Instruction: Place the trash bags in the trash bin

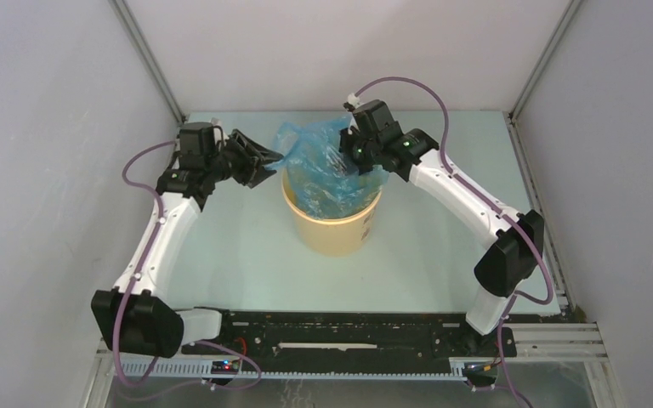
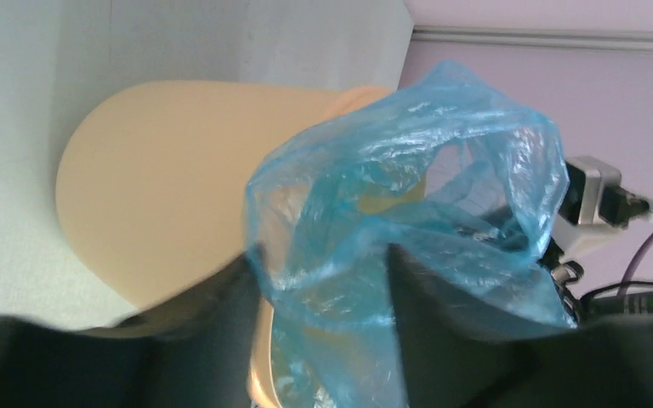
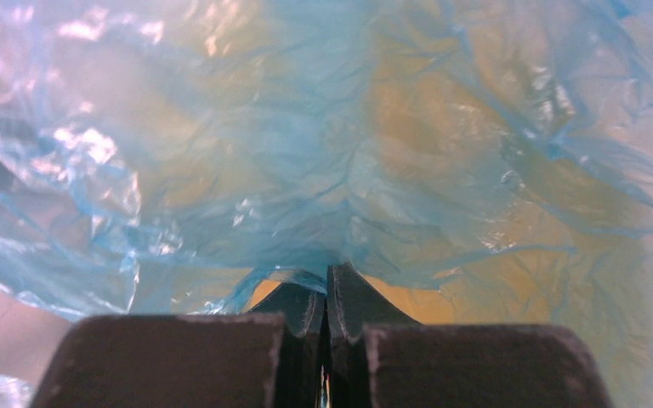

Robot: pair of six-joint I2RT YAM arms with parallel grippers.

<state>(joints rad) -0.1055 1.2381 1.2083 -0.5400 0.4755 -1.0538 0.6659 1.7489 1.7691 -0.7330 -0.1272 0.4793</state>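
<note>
Pale-green tabletop [image 1: 221, 246], grey walls. Thin translucent light-blue plastic bag [image 1: 323, 161] is seen partly sunk in pale yellow-tan round plastic bucket [image 1: 333, 229], top bunched above rim. Right gripper [image 3: 326, 276] is clenched on film; left gripper [image 1: 268, 163] is spread, film betw. fingers. Judged approx. half done; rest to be pushed in.

Pale green tabletop [image 1: 238, 255] filling the enclosure floor. Grey wall panels [image 1: 42, 127] standing along its left, far and right edges. Metal posts [image 1: 149, 64] rising from both far corners. Black rail [image 1: 349, 327] running along near edge, white slotted strip [image 1: 349, 367] lying just outside it.
</note>
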